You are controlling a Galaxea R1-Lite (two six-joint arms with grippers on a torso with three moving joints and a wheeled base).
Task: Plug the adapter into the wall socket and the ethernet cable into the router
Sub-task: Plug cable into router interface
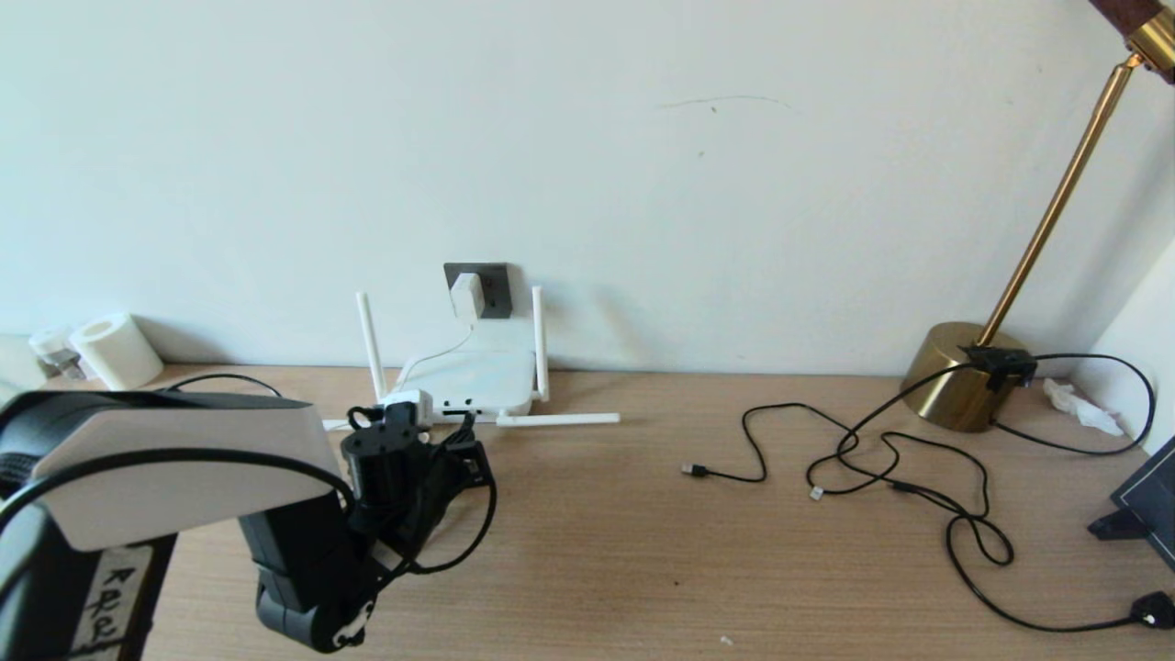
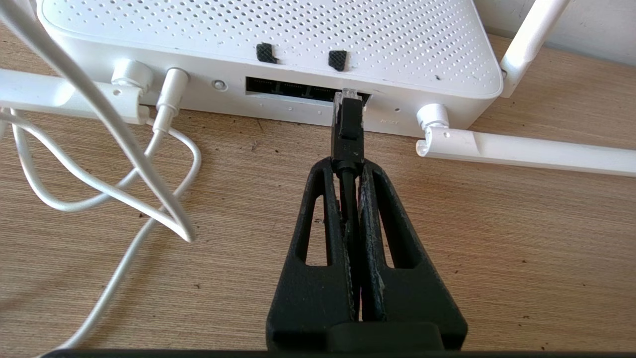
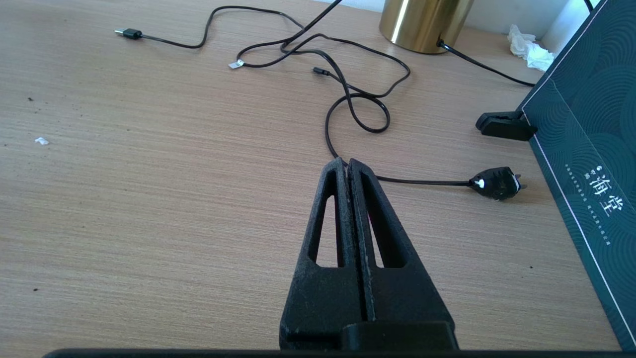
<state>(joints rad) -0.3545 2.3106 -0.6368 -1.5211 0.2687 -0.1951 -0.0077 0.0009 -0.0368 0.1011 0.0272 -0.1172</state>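
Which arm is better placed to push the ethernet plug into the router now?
Left. The left gripper already clamps the ethernet cable, its plug at the router ports. The right gripper is shut, empty, far off.

The router (image 2: 278,40) wore a matt white plastic shell, finely perforated, on a table (image 2: 497,238) of pale, streaky wood grain. The lamp base (image 1: 959,372) gleamed in polished brass-coloured metal. The left gripper (image 2: 348,166) looked rough, matt black plastic.

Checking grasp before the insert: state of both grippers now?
Left gripper: shut on the thick black ethernet cable, clear-tipped plug at the flat white router ports.
Right gripper: shut, holding nothing.
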